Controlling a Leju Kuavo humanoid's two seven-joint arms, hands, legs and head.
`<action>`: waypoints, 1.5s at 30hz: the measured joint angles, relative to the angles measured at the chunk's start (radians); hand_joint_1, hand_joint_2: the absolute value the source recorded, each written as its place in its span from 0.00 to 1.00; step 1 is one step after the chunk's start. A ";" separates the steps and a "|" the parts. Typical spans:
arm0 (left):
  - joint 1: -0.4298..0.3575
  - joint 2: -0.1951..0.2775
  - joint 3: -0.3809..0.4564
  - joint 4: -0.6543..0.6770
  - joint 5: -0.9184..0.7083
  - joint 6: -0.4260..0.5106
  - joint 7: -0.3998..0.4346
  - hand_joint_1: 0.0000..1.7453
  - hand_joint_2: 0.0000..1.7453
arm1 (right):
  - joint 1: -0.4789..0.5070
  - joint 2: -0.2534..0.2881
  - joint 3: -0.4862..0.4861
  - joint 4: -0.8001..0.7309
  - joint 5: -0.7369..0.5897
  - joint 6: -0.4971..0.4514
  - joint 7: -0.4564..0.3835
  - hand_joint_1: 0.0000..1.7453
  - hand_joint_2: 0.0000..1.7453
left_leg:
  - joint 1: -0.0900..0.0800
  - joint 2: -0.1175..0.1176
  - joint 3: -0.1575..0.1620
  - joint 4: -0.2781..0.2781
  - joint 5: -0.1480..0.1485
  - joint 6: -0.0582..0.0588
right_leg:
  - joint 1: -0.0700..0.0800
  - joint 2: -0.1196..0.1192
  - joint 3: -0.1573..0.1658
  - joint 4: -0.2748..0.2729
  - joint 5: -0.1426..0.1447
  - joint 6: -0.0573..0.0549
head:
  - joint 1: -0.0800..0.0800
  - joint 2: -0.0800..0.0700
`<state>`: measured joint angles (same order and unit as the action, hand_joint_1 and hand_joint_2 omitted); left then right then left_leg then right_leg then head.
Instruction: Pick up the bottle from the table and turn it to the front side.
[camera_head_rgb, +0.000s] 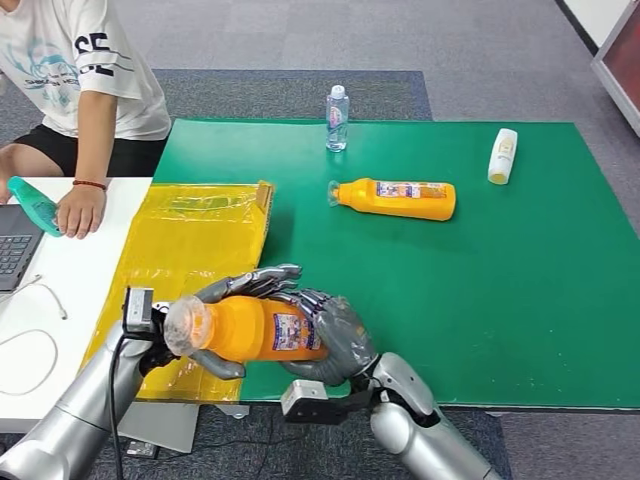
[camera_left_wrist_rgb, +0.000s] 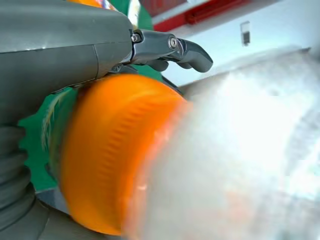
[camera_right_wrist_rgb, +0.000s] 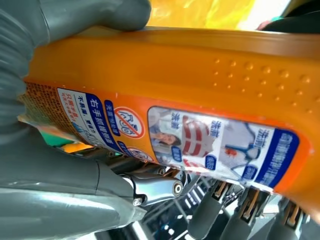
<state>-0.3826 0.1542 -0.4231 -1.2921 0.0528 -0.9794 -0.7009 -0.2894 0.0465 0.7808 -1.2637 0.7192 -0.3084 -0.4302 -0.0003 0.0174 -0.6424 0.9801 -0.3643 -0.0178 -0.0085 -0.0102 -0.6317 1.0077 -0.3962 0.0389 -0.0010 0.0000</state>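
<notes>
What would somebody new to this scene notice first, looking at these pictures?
First, the orange bottle held lying sideways between the left hand and right hand, off the near edge of the green table. Next, a second orange bottle lying on its side mid-table, with a small clear bottle standing behind it. At far left, a seated person's hand rests by a teal bottle.

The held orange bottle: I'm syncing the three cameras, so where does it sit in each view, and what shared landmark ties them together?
Head view: the orange bottle lies sideways at lower centre, clear cap pointing to the robot's left, gripped by both hands.
Left wrist view: its orange shoulder and blurred clear cap take up the middle, seen close up.
Right wrist view: its labelled side spans the frame, with fingers beside the label.
Shared landmark: the green table mat.
</notes>
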 joint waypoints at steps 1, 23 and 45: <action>0.000 0.001 -0.002 0.000 -0.004 0.013 0.001 0.00 1.00 | -0.004 0.002 0.003 0.010 0.006 -0.008 0.008 1.00 1.00 | 0.000 0.000 0.000 0.000 0.000 0.000 | 0.000 0.000 0.000 0.000 0.000 0.000 | 0.000 0.000; 0.045 0.010 0.017 0.000 -0.012 0.077 0.013 1.00 1.00 | -0.024 0.020 0.008 0.073 -0.044 0.065 0.034 1.00 1.00 | 0.000 0.000 0.000 0.000 0.000 0.000 | 0.000 0.000 -0.001 0.000 0.000 0.000 | 0.000 0.000; 0.100 -0.028 0.049 -0.021 -0.050 0.164 0.010 1.00 1.00 | 0.008 0.022 -0.073 0.060 -0.206 0.155 0.020 0.00 1.00 | 0.000 0.000 0.000 0.000 0.000 0.000 | 0.000 0.000 0.000 0.000 0.000 0.000 | 0.000 0.000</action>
<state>-0.2828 0.1258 -0.3741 -1.3132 0.0032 -0.8152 -0.6908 -0.2816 0.0683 0.7080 -1.2034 0.5133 -0.1530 -0.4106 -0.0003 0.0173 -0.6426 0.9801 -0.3645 -0.0181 -0.0085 -0.0103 -0.6322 1.0076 -0.3965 0.0388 -0.0009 0.0000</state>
